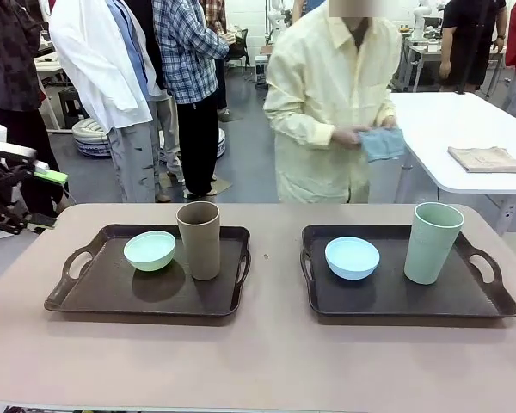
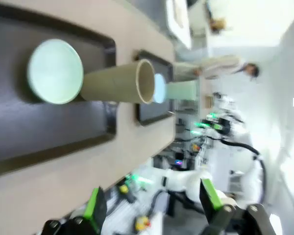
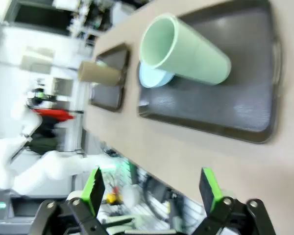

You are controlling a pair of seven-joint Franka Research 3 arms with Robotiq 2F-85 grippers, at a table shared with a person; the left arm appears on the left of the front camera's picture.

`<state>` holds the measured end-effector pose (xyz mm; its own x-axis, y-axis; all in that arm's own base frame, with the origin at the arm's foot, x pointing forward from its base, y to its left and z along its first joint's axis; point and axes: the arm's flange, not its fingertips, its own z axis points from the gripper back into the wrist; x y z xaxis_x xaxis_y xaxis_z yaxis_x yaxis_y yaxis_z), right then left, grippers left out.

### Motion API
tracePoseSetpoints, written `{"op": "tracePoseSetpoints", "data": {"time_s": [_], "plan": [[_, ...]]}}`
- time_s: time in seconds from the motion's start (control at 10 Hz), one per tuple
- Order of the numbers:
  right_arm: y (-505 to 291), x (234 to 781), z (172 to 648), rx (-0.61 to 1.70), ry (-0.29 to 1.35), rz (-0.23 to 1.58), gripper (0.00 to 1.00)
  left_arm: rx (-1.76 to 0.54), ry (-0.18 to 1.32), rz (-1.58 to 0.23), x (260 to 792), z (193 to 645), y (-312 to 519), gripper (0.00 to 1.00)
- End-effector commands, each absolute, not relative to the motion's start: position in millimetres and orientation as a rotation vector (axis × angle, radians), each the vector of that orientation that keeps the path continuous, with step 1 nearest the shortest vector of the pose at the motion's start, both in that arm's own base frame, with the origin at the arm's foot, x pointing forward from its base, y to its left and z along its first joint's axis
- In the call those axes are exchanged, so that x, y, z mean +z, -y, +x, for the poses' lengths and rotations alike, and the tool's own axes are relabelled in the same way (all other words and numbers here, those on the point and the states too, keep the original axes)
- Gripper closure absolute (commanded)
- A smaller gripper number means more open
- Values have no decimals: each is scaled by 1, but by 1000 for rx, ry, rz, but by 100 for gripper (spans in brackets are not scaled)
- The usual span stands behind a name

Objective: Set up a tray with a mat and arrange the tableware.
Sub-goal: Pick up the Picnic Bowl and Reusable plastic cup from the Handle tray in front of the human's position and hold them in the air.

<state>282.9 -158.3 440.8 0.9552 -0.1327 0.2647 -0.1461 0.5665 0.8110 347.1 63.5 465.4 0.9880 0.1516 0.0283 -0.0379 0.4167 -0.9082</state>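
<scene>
Two dark trays lie side by side on the tan table. The left tray (image 1: 95,292) holds a mint green bowl (image 1: 149,250) and a brown cup (image 1: 199,239). A light blue bowl (image 1: 352,257) and a pale green cup (image 1: 433,243) stand on the right tray (image 1: 396,297). At the table's far left edge my left gripper (image 1: 52,202) is open and apart from the tray. In its wrist view the left gripper (image 2: 152,200) looks across the mint bowl (image 2: 55,71) and brown cup (image 2: 117,88). My right gripper (image 3: 152,188) is open, well away from the pale green cup (image 3: 186,49).
A person in a pale yellow coat stands at the far side, both hands on a blue-grey folded cloth (image 1: 383,143). A white table at back right bears a folded tan cloth (image 1: 488,158). Other people stand behind at left.
</scene>
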Motion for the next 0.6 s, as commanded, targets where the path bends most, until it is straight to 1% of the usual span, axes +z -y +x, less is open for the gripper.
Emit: {"op": "tracePoseSetpoints", "data": {"time_s": [0.0, 0.1, 0.2, 0.5], "plan": [[193, 443, 286, -112, 231, 1060, 0, 196, 25, -1253, 479, 352, -96, 0], [209, 441, 281, -192, 207, 1043, 0, 202, 11, -1281, 479, 349, -104, 0], [219, 440, 278, -223, 200, 1040, 0, 188, -11, -1278, 479, 352, -109, 0], [223, 436, 278, -239, 152, 1017, 0, 95, -23, -1215, 475, 349, -97, 0]]}}
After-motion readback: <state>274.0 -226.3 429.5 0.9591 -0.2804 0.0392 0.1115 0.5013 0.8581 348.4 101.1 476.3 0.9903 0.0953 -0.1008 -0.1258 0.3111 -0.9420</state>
